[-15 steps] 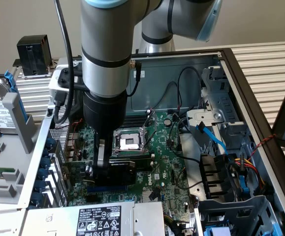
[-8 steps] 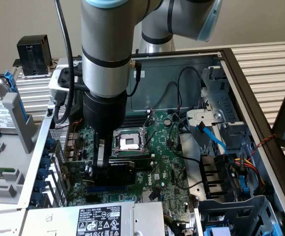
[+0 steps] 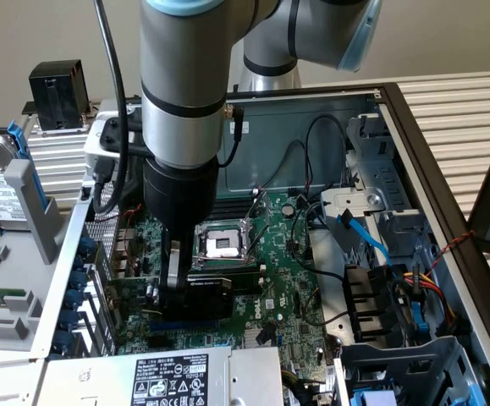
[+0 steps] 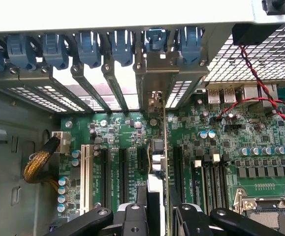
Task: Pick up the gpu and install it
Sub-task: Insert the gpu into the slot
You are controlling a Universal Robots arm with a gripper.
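The gpu (image 3: 219, 286) (image 4: 157, 147) stands on edge on the green motherboard (image 3: 295, 279), just beside the CPU socket (image 3: 221, 244). Its long axis runs past the CPU socket, parallel to the black expansion slots (image 4: 124, 174). The metal end bracket (image 4: 154, 81) points at the case's rear wall, in line with the blue-clipped slot covers (image 4: 90, 46). The shroud is black, rectangular and matte; the bracket is bare sheet metal. The tool (image 3: 174, 283) (image 4: 157, 206) is clamped narrow on the gpu's upper edge, one black finger on each face. Whether the card is fully seated cannot be told.
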